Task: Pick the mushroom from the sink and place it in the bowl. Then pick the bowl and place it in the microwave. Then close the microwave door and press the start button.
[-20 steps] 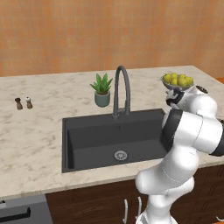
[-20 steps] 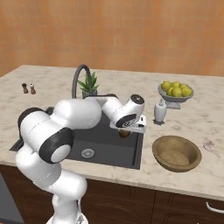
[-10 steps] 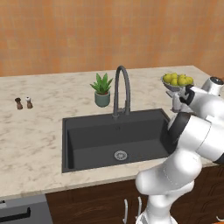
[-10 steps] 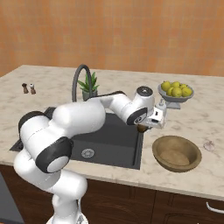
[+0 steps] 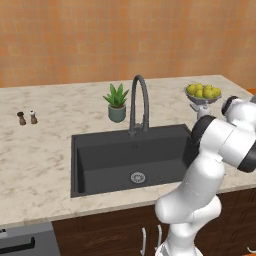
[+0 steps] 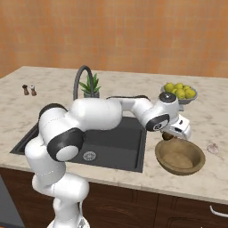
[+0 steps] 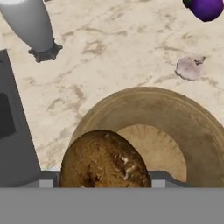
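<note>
My gripper [image 6: 171, 134] is shut on the mushroom [image 6: 167, 136], a brown rounded lump, and hangs just above the left rim of the tan wooden bowl [image 6: 181, 156] on the counter to the right of the sink [image 6: 116, 141]. From the hand camera the mushroom [image 7: 104, 160] sits between the two fingertips of the gripper [image 7: 103, 182], with the bowl [image 7: 189, 119] right under and beyond it; its pale inside is bare. The dark basin of the sink [image 5: 131, 159] lies left of the arm. The microwave is out of view.
A grey footed bowl of yellow-green fruit [image 6: 180, 91] stands behind the wooden bowl. A grey bottle [image 7: 29, 25], a pale lump [image 7: 190, 68] and a purple object [image 7: 205, 8] lie on the counter beyond it. A potted plant [image 5: 117, 103] and faucet [image 5: 139, 103] stand behind the sink, two shakers [image 5: 27, 118] far left.
The arm has swung right, carrying the mushroom from over the sink's right end to above the wooden bowl's rim. The jaws stay closed on it.
</note>
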